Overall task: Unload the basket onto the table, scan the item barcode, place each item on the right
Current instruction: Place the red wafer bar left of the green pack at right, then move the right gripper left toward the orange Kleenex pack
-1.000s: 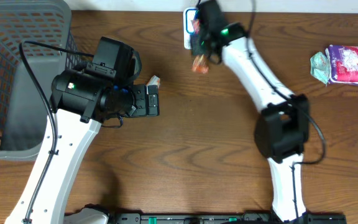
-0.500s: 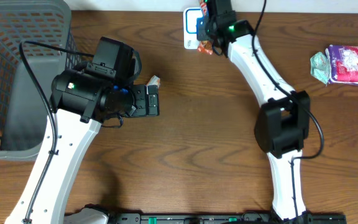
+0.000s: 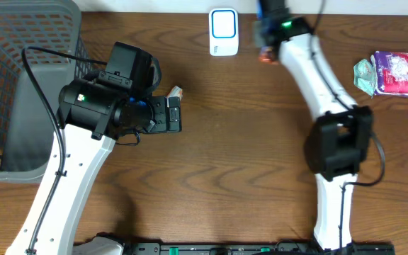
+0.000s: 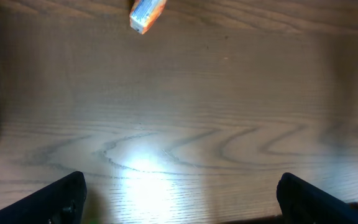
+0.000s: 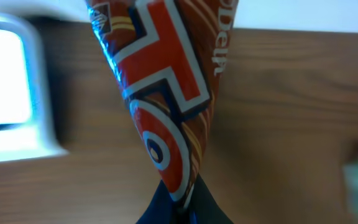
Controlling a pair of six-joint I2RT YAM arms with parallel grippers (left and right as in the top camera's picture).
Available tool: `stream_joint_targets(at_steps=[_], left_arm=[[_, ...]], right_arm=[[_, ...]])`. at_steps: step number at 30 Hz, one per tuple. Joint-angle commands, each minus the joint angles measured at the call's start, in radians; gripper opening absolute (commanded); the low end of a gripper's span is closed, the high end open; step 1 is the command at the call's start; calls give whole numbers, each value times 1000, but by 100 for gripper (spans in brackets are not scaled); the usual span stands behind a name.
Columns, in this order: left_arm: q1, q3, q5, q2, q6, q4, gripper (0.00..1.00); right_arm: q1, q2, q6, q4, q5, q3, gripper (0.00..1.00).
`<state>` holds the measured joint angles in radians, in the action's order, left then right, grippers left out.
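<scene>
Here the right hand [image 3: 268, 37] is clamped shut on one end of the snack packet [image 5: 166, 106], holding it above the surface [image 3: 211, 177] just right of the white scanner [image 3: 223, 32], carrying it away to the right. The packet is glossy crinkled foil, orange-red with white and blue bands, no barcode showing; the left hand [image 4: 179, 200] hovers open and empty.

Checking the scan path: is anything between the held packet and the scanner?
Nothing visible. The right gripper holds the packet just right of the scanner; only wood table shows between them.
</scene>
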<state>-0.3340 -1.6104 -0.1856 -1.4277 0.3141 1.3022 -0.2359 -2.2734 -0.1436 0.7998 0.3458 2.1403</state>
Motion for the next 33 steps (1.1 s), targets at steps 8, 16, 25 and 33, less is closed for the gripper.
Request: stream_joint_targets(at_steps=[8,16,25,33], left_arm=[[3,-4,-5,3,-6,3,98],[3,-4,-5,3,-6,3,98],[3,-4,-5,3,-6,3,98],[3,-4,-5,3,-6,3,98]], right_arm=[[318,3,314,153,91,5,6],[443,1,249,214,-150,5,99],[376,0,213,249,-634,5,91],[214,-1,87,275,-883,5,79]])
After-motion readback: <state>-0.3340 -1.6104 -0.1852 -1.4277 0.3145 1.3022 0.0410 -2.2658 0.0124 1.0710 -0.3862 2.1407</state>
